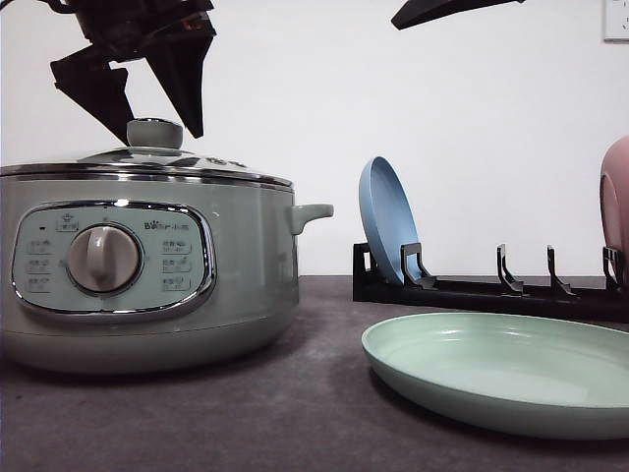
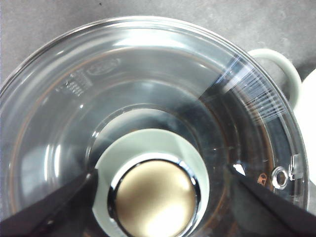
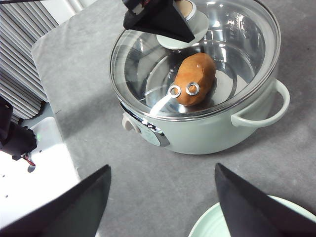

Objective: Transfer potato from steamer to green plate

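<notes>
The pale green steamer (image 1: pixel 147 285) stands at the left of the table with its glass lid (image 3: pixel 163 64) on. Through the glass, the orange-brown potato (image 3: pixel 196 79) lies inside the pot. My left gripper (image 1: pixel 160 138) hangs open over the lid, one finger on each side of the green lid knob (image 2: pixel 155 192) without gripping it. My right gripper (image 3: pixel 162 167) is open and holds nothing, high above the table between the steamer and the green plate (image 1: pixel 442 393). That plate lies flat at the front right, and its rim (image 3: pixel 207 228) shows by the right fingers.
Behind the green plate, a black dish rack (image 1: pixel 491 290) holds a blue plate (image 1: pixel 388 231) on edge and a pink plate (image 1: pixel 616 206) at the far right. Part of my right arm (image 1: pixel 447 10) shows at the top. The steamer's side handle (image 1: pixel 313 213) points toward the rack.
</notes>
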Robot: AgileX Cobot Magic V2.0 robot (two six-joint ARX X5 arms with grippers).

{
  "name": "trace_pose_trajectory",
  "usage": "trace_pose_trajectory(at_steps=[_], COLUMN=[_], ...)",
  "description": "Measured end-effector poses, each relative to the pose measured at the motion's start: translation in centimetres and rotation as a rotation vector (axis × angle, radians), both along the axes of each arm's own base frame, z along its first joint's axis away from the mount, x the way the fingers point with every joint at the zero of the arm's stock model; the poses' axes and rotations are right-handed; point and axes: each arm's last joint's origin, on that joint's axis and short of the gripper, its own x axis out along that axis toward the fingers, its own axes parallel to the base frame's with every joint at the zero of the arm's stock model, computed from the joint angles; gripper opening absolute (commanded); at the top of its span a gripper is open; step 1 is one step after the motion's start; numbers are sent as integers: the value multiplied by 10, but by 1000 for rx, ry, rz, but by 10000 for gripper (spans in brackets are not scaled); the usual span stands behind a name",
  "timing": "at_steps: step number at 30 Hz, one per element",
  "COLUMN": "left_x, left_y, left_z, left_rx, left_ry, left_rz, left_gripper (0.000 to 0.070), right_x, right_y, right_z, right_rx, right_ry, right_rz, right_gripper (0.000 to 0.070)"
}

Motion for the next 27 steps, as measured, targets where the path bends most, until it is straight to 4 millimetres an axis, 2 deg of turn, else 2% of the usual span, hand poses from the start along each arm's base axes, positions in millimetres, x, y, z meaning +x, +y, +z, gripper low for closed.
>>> trace_pose_trajectory(at_steps=[9, 11, 17, 21, 22, 27], left_x=[-1, -1, -1, -2, -2, -2], left_y=[1, 1, 1, 1, 1, 1], left_z=[-1, -1, -1, 0, 0, 1], left_rx=[27, 28, 28, 34, 35, 39], left_ry=[11, 11, 12, 10, 9, 8], left_rz=[12, 12, 12, 4, 2, -2], left_gripper=[374, 352, 210, 21, 0, 0], right_x=[0, 0, 0, 0, 0, 0], right_y=[0, 0, 0, 0, 0, 0], right_z=[0, 0, 0, 0, 0, 0], right_rx=[0, 0, 0, 0, 1, 1], right_ry=[0, 0, 0, -1, -1, -2], right_rz=[0, 0, 0, 0, 0, -1], right_gripper=[416, 416, 416, 416, 416, 416])
